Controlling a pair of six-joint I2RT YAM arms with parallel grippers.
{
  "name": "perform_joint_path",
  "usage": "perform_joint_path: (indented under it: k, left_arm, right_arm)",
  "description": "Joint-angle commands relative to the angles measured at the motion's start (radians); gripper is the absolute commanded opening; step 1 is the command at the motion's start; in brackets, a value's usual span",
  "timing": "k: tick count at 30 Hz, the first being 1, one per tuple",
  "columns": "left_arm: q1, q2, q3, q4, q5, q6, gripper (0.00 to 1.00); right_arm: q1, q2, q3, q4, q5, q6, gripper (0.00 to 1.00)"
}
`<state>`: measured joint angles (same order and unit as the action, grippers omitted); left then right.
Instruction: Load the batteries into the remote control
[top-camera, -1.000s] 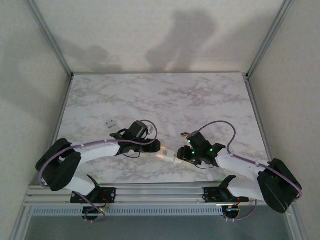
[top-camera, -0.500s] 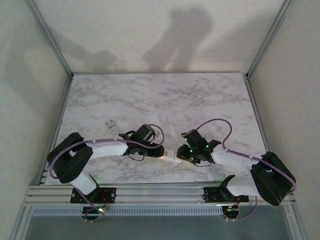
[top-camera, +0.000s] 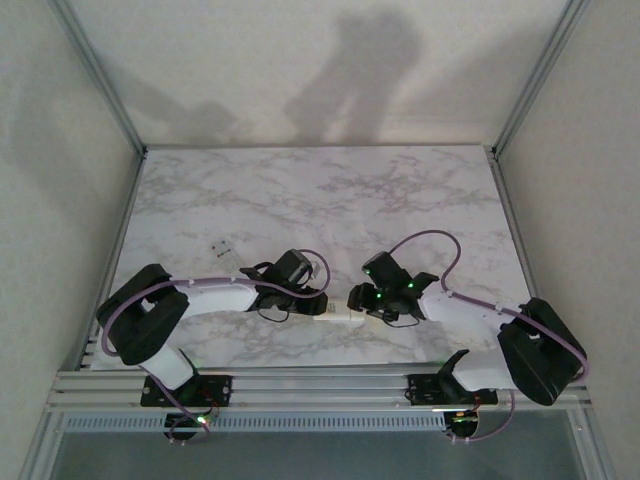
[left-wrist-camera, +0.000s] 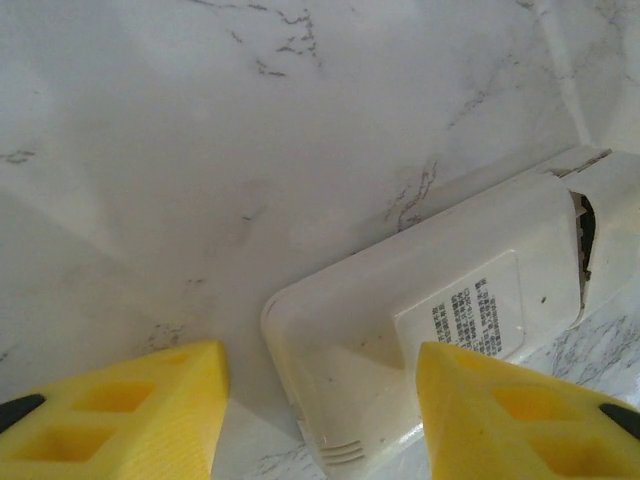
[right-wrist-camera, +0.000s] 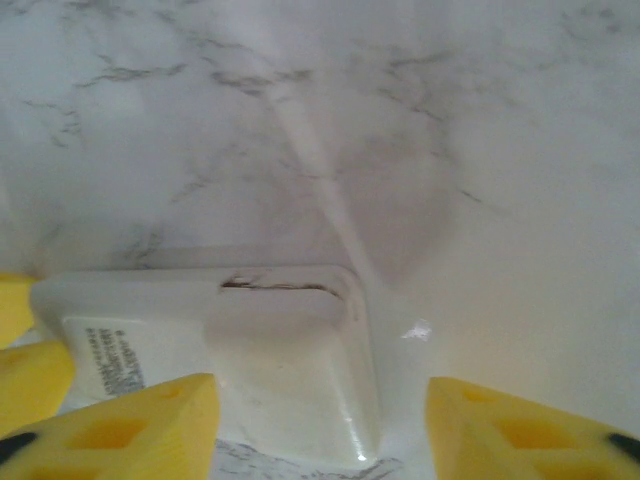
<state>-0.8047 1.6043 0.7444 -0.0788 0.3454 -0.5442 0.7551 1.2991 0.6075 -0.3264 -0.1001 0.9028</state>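
The remote control (top-camera: 338, 319) lies label side up at six o'clock on the marble table (top-camera: 400, 200), with a dark gap along one seam on its back. A small pale piece (top-camera: 222, 248) lies well apart at ten o'clock. The left gripper (left-wrist-camera: 318, 410) at nine and the right gripper (right-wrist-camera: 320, 430) at three each straddle an end, jaws wide and not clamped on it.

White-grey marble table (top-camera: 320, 190) across mid frame. Plain pale walls (top-camera: 250, 60) behind and at both sides. Metal posts (top-camera: 95, 70) run from upper corners, rail (top-camera: 320, 385) along bottom. Soft shadows (top-camera: 375, 60) upper centre.
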Motion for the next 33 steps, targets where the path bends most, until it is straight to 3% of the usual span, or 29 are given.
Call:
perform_joint_path:
  k: [1,11,18,33]
  left_arm:
    - [-0.025,0.030,-0.016,0.025,0.001,0.010,0.53]
    - [-0.027,0.006,-0.012,0.012,-0.014,0.013,0.53]
    - [-0.027,0.004,-0.019,0.014,-0.017,0.005,0.53]
    - [-0.027,0.002,-0.019,0.011,-0.031,0.003,0.53]
  right_arm:
    - [-0.003,-0.036,0.028,-0.037,0.019,-0.038,0.61]
    - [0.018,0.008,0.071,-0.076,0.036,-0.198,0.64]
    - [0.052,0.115,0.144,-0.110,0.088,-0.226,0.62]
    - [0.079,0.154,0.156,-0.129,0.136,-0.197,0.42]
